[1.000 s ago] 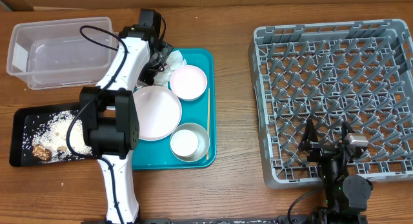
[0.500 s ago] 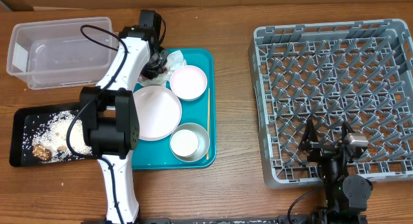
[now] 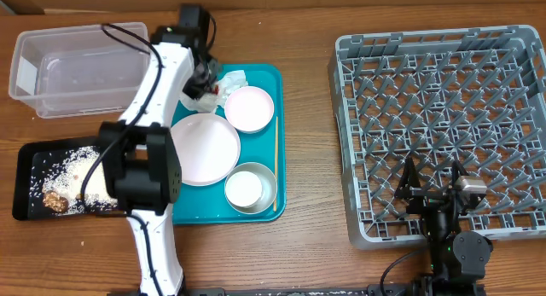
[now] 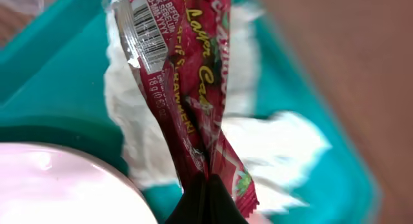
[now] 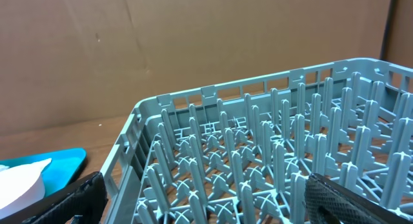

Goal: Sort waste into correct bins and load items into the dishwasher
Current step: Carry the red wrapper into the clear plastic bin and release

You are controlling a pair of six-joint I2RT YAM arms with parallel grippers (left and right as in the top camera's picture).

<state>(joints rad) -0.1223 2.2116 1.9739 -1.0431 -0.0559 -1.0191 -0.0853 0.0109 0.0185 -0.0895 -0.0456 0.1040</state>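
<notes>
My left gripper (image 3: 207, 81) hangs over the back left corner of the teal tray (image 3: 264, 212), shut (image 4: 206, 185) on one end of the red-and-white snack wrapper (image 4: 187, 101). The wrapper is drawn out long above the crumpled white napkins (image 4: 277, 146) (image 3: 230, 79), which lie beside the gripper. On the tray stand the white plate (image 3: 205, 148), a white bowl (image 3: 248, 108), the steel-sided bowl (image 3: 249, 188) and a chopstick (image 3: 275, 159). My right gripper (image 3: 435, 183) rests open (image 5: 203, 201) over the front edge of the grey dish rack (image 3: 444, 117), holding nothing.
The clear tub (image 3: 77, 70) stands at the back left, just left of my left arm. The black tray (image 3: 26, 172) in front of it holds rice and brown bits (image 3: 85, 181). Upright pegs (image 5: 258, 159) fill the rack ahead of my right gripper.
My left gripper has closed on the snack wrapper and risen slightly with it. The right arm has not moved.
</notes>
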